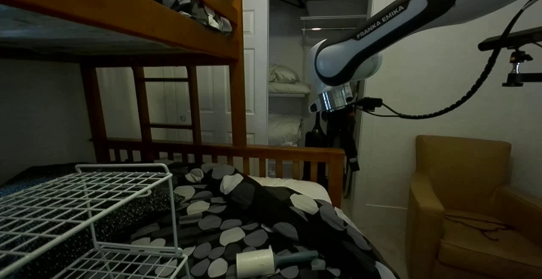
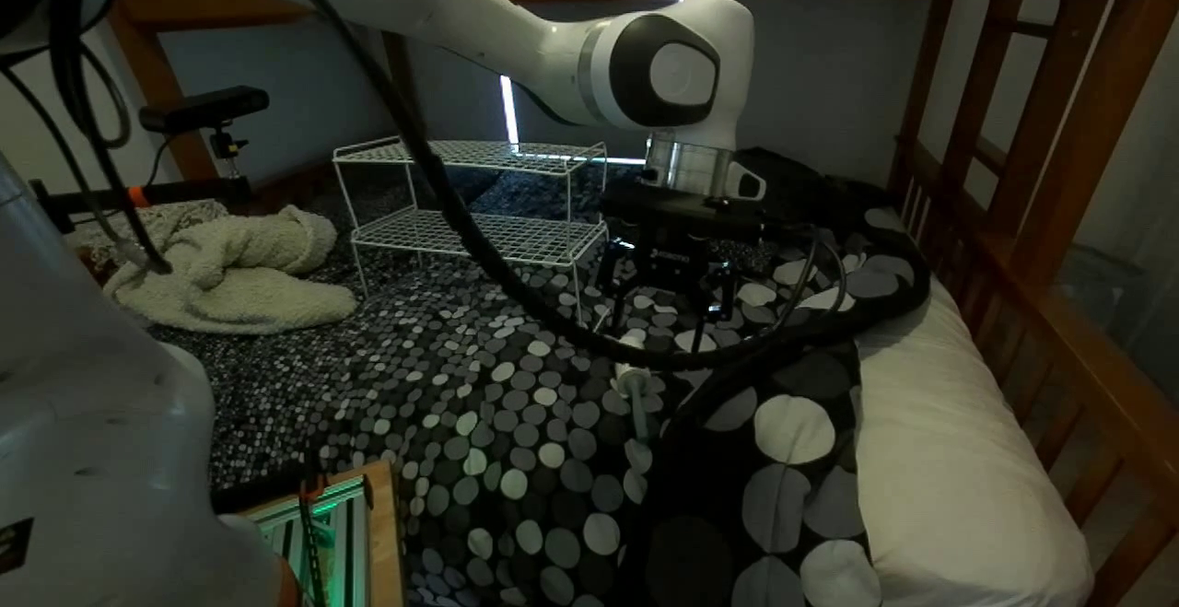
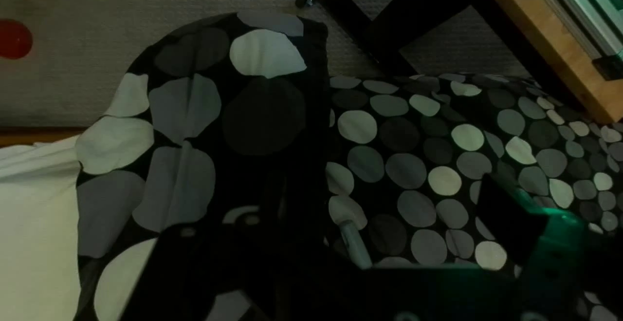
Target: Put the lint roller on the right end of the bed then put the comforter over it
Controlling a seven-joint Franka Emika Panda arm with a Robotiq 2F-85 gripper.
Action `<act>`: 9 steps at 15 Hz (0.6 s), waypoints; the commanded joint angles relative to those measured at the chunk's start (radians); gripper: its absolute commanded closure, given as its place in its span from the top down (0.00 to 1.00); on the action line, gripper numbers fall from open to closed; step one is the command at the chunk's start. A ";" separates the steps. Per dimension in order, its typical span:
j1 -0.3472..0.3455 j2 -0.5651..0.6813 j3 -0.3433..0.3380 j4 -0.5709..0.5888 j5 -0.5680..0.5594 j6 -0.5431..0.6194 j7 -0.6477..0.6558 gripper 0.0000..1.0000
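While the gripper (image 2: 655,336) hangs above the bed (image 1: 292,153), fingers (image 3: 511,218) spread and holding nothing visible, the items are these.

Lint roller (image 1: 255,263), one: white roll, grey-green handle (image 3: 355,244); lying on its side on the comforter (image 2: 534,460), uncovered, beside the large-spotted band (image 2: 778,496). In the wrist view part of the handle shows between the fingers; the roll is hidden.

Comforter, one: black, with white and grey spots; the large-spotted band, apparently folded over, borders the white sheet (image 2: 949,460).

Step in hand, as judged: picking up the roller. Best done with the fingers lowered astride it, square to its length, and closed without pinching the comforter. The round roll may turn if nudged. Later, the white sheet seems the likely right end, with the band drawn over in a slow, low pull.

Edges: wire rack (image 2: 474,231) near the gripper, opposite the sheet; slatted end rail (image 2: 1096,367) beyond the sheet; upper bunk (image 1: 139,16), high; cable (image 2: 431,165) in a slack loop, liable to snag.

Open room: the bed's free side, toward the armchair (image 1: 463,169), and the stretch between rack and rail.
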State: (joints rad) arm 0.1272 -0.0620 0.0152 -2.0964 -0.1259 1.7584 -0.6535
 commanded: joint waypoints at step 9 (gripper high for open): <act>0.004 0.336 0.155 0.024 0.071 0.549 -0.082 1.00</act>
State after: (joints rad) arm 0.1408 0.2003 0.1323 -2.0925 -0.0982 2.2150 -0.6921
